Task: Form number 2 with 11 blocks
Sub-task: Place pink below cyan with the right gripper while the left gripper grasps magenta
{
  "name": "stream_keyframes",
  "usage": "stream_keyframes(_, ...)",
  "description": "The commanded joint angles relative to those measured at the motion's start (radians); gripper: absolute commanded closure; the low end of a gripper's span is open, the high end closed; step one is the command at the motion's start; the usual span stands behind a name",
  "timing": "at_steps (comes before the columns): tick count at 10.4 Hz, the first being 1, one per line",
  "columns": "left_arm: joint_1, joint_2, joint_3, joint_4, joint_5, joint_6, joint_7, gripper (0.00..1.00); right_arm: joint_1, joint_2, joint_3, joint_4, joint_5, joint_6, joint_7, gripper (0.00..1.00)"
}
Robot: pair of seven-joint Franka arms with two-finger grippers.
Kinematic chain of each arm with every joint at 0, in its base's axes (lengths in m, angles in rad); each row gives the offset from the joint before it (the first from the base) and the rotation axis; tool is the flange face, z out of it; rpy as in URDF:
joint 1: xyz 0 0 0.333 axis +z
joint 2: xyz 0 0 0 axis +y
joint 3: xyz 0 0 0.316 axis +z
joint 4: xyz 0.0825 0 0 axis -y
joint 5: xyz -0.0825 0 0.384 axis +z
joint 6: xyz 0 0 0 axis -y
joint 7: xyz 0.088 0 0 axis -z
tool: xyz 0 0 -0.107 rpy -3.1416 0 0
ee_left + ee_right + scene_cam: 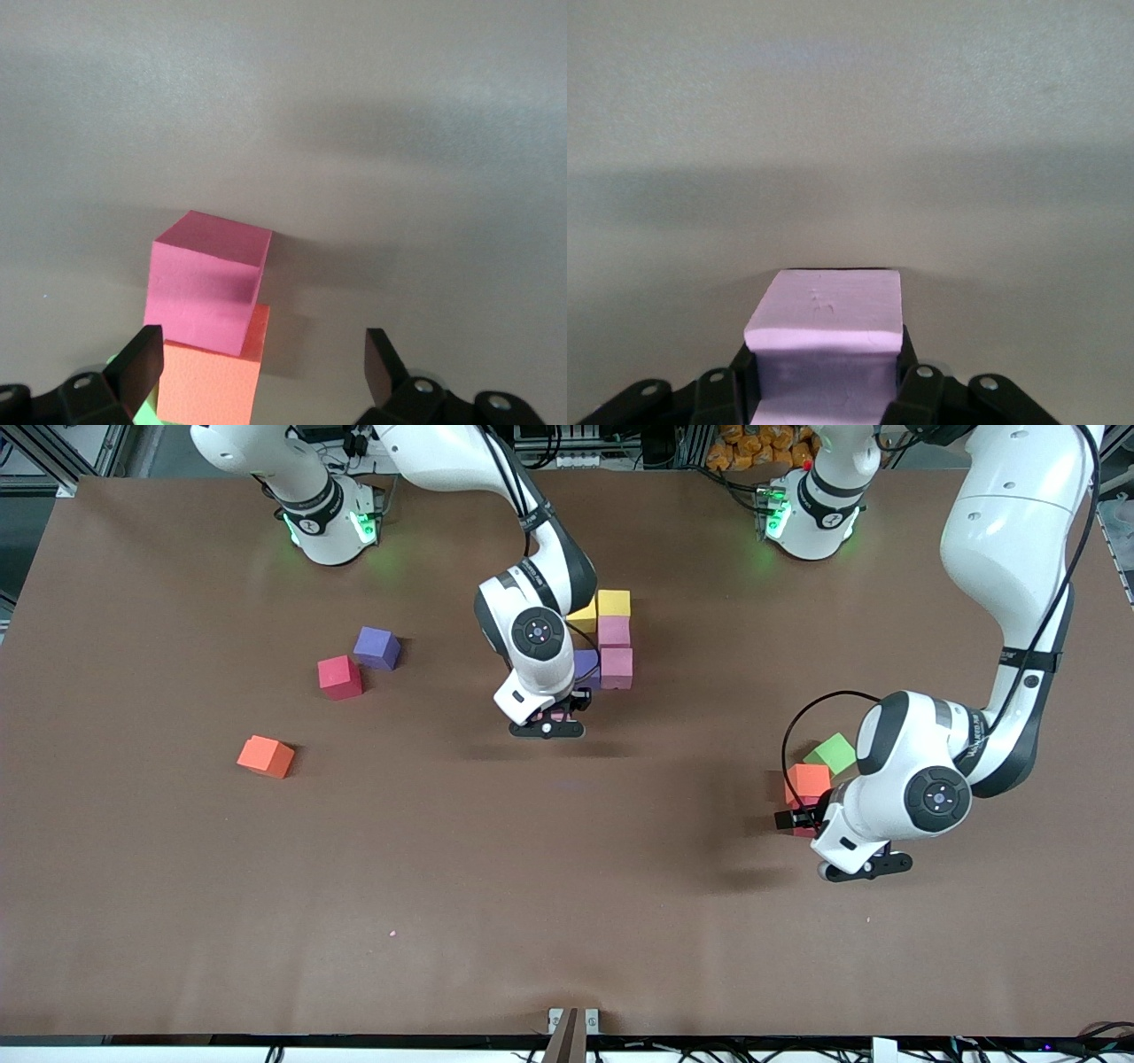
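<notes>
My right gripper [549, 724] is shut on a pale pink block [824, 310], just above the table and nearer the front camera than the partial number 2. That figure has two yellow blocks [613, 602], two pink blocks [616, 666] and a bluish block [585, 664]. My left gripper [797, 819] is open and above an orange block [808, 781]. In the left wrist view the orange block [208, 385] lies between the fingers [142, 363], close to one of them. A magenta block [208, 283] touches the orange block.
A green cube [831, 753] sits beside the orange block, toward the robots' bases. Loose purple [376, 646], red [339, 677] and orange [265, 755] blocks lie toward the right arm's end of the brown table [443, 886].
</notes>
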Motion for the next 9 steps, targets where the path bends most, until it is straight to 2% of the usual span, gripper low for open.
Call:
stream_keyframes(1,-0.011,0.028,0.033,0.028,0.035,-0.002,0.046,0.0,0.021,0.008,-0.009,-0.016,0.007,0.024,0.016,0.41)
stream_keyframes(5,-0.008,0.05,0.035,0.026,0.036,0.021,0.04,0.0,0.044,0.009,-0.011,-0.034,-0.008,0.03,0.0,0.4)
stream_keyframes(9,0.0,0.067,0.04,0.022,0.067,0.023,0.074,0.0,0.06,0.008,-0.009,-0.042,-0.077,0.031,-0.003,0.4)
